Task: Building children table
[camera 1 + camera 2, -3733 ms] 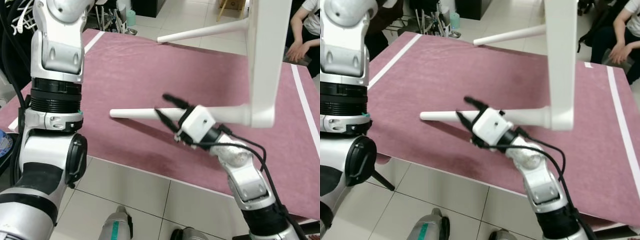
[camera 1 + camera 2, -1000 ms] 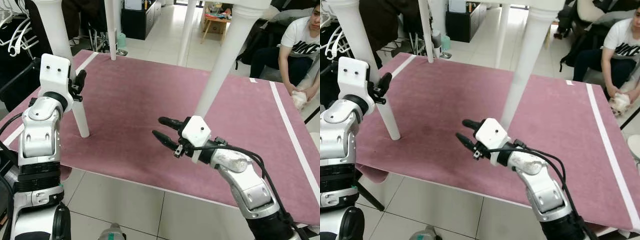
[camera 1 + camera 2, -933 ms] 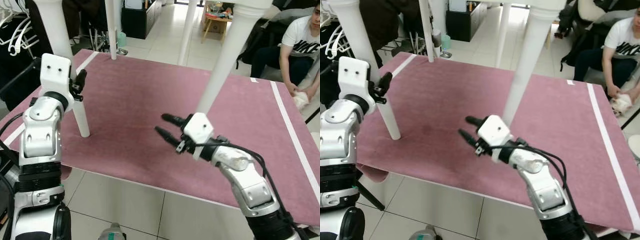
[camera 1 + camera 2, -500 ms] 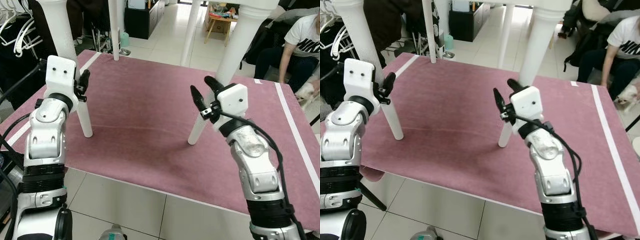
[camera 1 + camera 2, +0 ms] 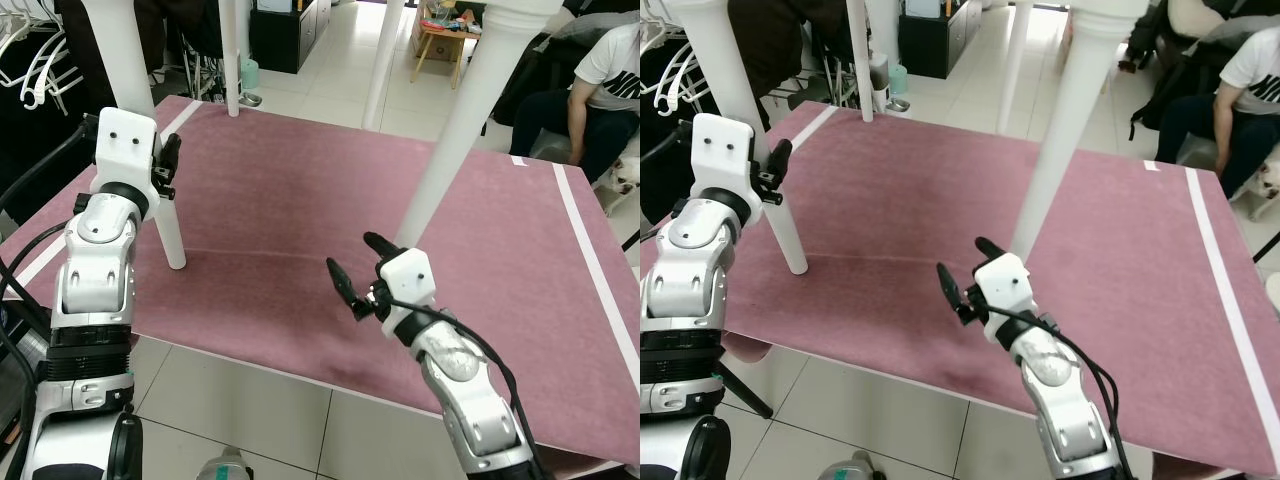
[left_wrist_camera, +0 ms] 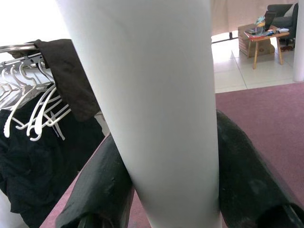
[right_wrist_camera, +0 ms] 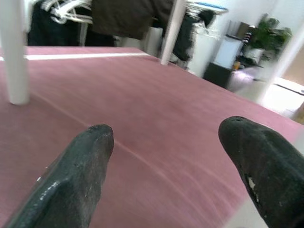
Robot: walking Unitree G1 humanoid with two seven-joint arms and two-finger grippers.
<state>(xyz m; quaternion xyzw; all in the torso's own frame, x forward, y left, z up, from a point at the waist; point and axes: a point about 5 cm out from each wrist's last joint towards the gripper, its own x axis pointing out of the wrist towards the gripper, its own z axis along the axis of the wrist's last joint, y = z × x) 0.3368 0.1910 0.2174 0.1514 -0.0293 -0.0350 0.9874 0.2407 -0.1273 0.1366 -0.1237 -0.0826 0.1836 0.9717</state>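
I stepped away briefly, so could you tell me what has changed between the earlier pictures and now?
The white table, lying on its side earlier, now stands on its legs on the red mat. The right gripper, raised beside the near right leg half a second ago, has dropped low in front of it, fingers open and empty. The left gripper stays closed on the near left leg.

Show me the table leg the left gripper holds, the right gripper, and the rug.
table leg (image 5: 165,215), left eye view, lower shaft
right gripper (image 5: 362,263), left eye view, between fingertips
rug (image 5: 290,200), left eye view, bare middle
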